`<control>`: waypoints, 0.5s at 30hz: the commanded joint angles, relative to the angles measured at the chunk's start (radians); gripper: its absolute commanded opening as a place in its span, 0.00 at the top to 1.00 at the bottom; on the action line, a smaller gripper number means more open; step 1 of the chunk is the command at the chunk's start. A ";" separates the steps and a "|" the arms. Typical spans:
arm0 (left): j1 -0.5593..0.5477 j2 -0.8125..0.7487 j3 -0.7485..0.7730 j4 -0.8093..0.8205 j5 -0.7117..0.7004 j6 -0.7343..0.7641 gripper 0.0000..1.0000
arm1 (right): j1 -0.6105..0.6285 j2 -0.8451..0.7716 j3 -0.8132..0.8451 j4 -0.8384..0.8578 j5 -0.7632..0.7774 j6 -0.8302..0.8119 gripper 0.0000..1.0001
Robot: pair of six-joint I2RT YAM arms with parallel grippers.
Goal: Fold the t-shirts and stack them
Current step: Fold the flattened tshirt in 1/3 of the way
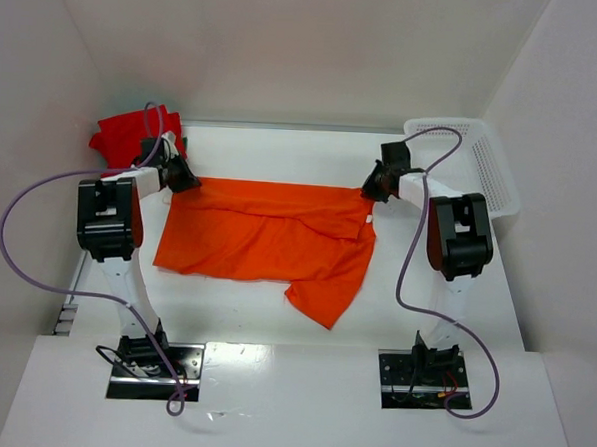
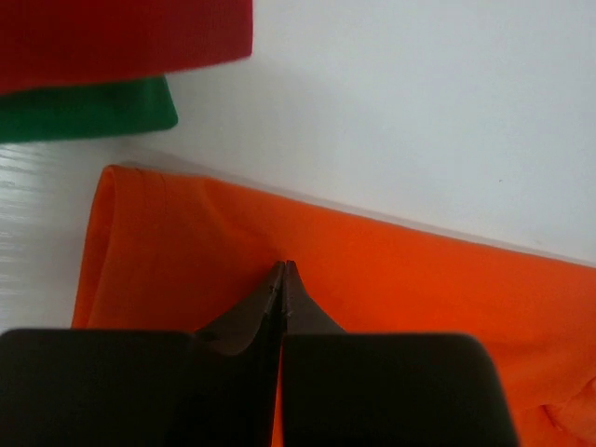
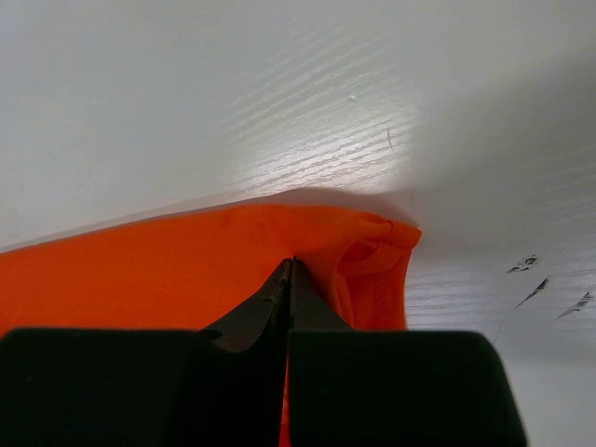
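A bright orange t-shirt [image 1: 268, 237] lies spread across the middle of the table, with one part hanging toward the near right. My left gripper [image 1: 186, 181] is at its far left corner. In the left wrist view the left gripper [image 2: 285, 265] is shut, its tips pressed into the orange t-shirt [image 2: 419, 279]. My right gripper [image 1: 370, 190] is at the far right corner. The right wrist view has the right gripper [image 3: 291, 261] shut on the orange t-shirt [image 3: 140, 270], beside a folded sleeve opening. A red t-shirt [image 1: 128, 134] lies at the far left on a dark green t-shirt [image 2: 84, 110].
A white perforated basket [image 1: 492, 169] stands at the far right of the table. White walls close in the back and both sides. Purple cables loop from each arm down to the bases at the near edge.
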 commanded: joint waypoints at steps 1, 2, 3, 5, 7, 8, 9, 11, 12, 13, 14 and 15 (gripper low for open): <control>-0.002 0.018 0.042 -0.018 0.004 0.029 1.00 | 0.001 0.033 0.014 -0.026 0.023 -0.009 1.00; -0.002 0.030 0.057 -0.029 -0.011 0.029 1.00 | 0.001 0.033 0.025 -0.026 0.023 -0.009 1.00; -0.002 0.050 0.068 -0.046 -0.012 0.038 1.00 | 0.001 0.057 0.040 -0.038 0.023 -0.009 1.00; -0.002 0.059 0.094 -0.071 -0.012 0.038 1.00 | 0.001 0.076 0.050 -0.048 0.035 -0.009 1.00; -0.002 0.069 0.115 -0.094 -0.012 0.038 1.00 | 0.001 0.106 0.094 -0.079 0.044 -0.018 1.00; -0.011 0.069 0.115 -0.094 -0.012 0.038 0.97 | 0.001 0.117 0.117 -0.090 0.053 -0.028 1.00; -0.012 0.069 0.115 -0.103 -0.012 0.038 0.96 | 0.001 0.131 0.117 -0.090 0.053 -0.028 1.00; -0.012 0.058 0.115 -0.103 -0.021 0.047 0.92 | 0.001 0.145 0.152 -0.102 0.067 -0.028 1.00; -0.012 0.043 0.115 -0.103 -0.021 0.047 0.86 | 0.001 0.160 0.163 -0.111 0.067 -0.028 1.00; -0.012 0.018 0.105 -0.103 -0.031 0.047 0.77 | 0.001 0.174 0.184 -0.127 0.078 -0.028 1.00; -0.012 0.004 0.105 -0.103 -0.031 0.047 0.72 | 0.001 0.174 0.201 -0.127 0.087 -0.028 1.00; -0.012 -0.006 0.105 -0.103 -0.042 0.047 0.68 | 0.001 0.189 0.212 -0.140 0.098 -0.028 1.00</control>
